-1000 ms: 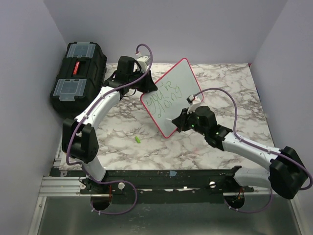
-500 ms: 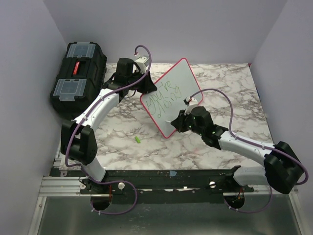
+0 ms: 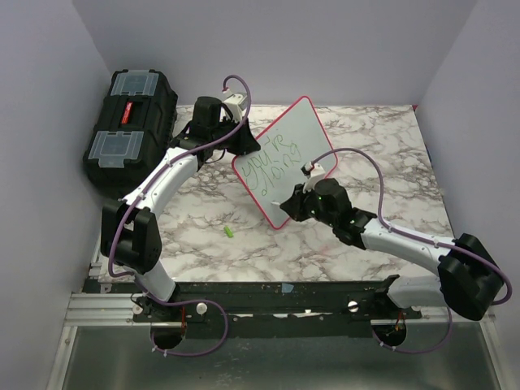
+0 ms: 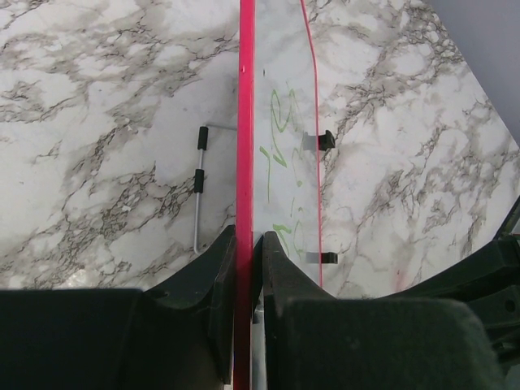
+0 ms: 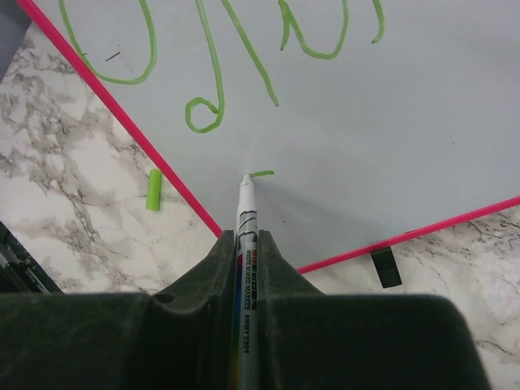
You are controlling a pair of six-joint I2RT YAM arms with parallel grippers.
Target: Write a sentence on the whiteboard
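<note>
Standing edge-on, the whiteboard (image 4: 284,106) sits between left jaws (clamped)

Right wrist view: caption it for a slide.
Right gripper grips a marker, its tip at the whiteboard beside a green stroke below the sentence.

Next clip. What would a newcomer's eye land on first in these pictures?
A red-framed whiteboard stands tilted mid-table, its edge clamped in the left end effector, with green lettering across it. The right end effector grips a marker whose tip is at the board, beside a short green stroke. A black toolbox sits in the far left corner.
</note>
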